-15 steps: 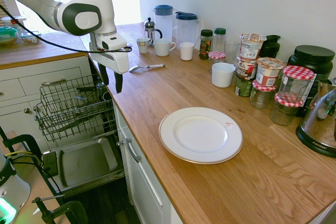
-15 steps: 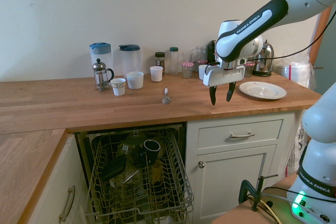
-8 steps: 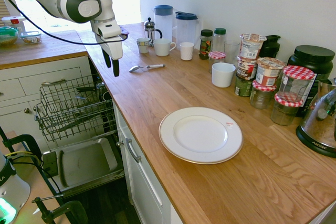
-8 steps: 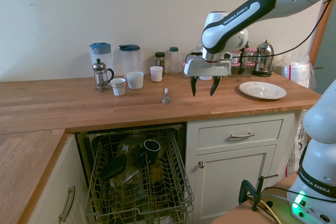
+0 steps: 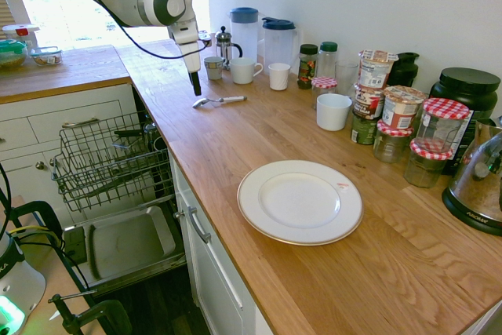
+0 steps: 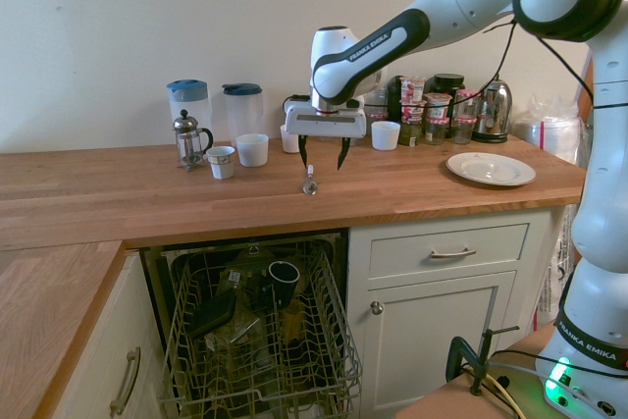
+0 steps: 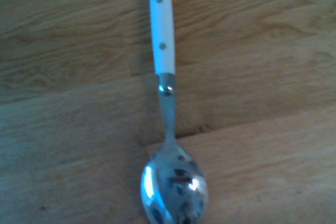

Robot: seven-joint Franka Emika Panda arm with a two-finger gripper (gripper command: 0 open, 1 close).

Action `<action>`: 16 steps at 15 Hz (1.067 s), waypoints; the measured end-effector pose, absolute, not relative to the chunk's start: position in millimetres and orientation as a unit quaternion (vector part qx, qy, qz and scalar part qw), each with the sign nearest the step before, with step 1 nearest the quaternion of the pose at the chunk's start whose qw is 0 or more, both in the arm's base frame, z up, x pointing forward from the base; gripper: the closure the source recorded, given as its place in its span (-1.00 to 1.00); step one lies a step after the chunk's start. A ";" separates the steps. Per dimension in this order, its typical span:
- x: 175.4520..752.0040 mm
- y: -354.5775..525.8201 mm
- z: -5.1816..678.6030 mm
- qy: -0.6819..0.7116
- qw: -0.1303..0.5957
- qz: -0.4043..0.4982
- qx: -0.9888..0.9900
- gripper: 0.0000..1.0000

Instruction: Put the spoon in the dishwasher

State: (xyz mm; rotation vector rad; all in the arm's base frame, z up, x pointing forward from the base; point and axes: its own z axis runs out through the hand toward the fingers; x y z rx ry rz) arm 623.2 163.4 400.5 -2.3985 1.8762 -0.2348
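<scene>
Looks barely begun, with the claw [image 6: 322,167] spread wide and empty above the spoon [image 7: 163,40] lying on the wooden counter [image 6: 118,203], and leaves gripping, lifting, carrying and lowering into the open dishwasher [image 5: 129,241] to do.

A plain off-white wall [image 6: 88,36] rises behind the long wooden worktop with brown planks [image 5: 345,288]. Bright daylight comes through a wide window [image 5: 133,1] (it is almost completely white). Below stand white wooden cabinets with metal handles [image 6: 442,306], above a dark floor [image 5: 161,304].
</scene>
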 end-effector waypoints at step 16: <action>693.2 164.9 342.0 0.634 0.016 -0.042 -0.772 1.00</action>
